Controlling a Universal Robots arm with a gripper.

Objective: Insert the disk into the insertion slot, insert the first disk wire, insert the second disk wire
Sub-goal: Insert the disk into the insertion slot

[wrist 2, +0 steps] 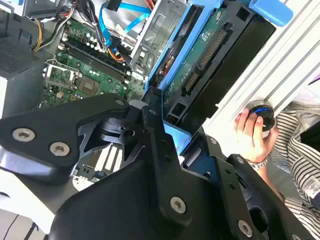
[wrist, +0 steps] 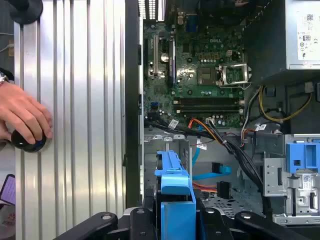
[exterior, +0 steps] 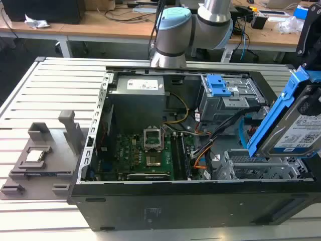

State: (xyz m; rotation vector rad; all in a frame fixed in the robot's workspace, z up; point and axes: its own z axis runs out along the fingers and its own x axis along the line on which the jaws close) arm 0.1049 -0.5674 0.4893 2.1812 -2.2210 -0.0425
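My gripper (wrist: 175, 220) is shut on the disk (exterior: 301, 125), a grey drive in a bright blue carrier (wrist: 172, 172). The disk hangs steeply tilted at the exterior view's right, with its lower end just above the insertion slot (exterior: 251, 168), the low silver cage in the case's front corner. In the second wrist view the disk's green board (wrist 2: 200, 60) faces the camera beside the cage wall (wrist 2: 162, 22). The orange first disk wire (wrist: 205, 127) and the light-blue second disk wire (wrist: 212, 172) lie loose inside the case next to the cage.
A taller grey cage with blue tabs (exterior: 225, 93) stands behind the slot. Thick black cables (exterior: 225, 128) cross between the motherboard (exterior: 145, 155) and the cages. A person's hand (wrist: 25, 117) rests on a black knob on the ribbed table (exterior: 55, 95). A grey fixture (exterior: 45, 155) sits at the exterior view's left.
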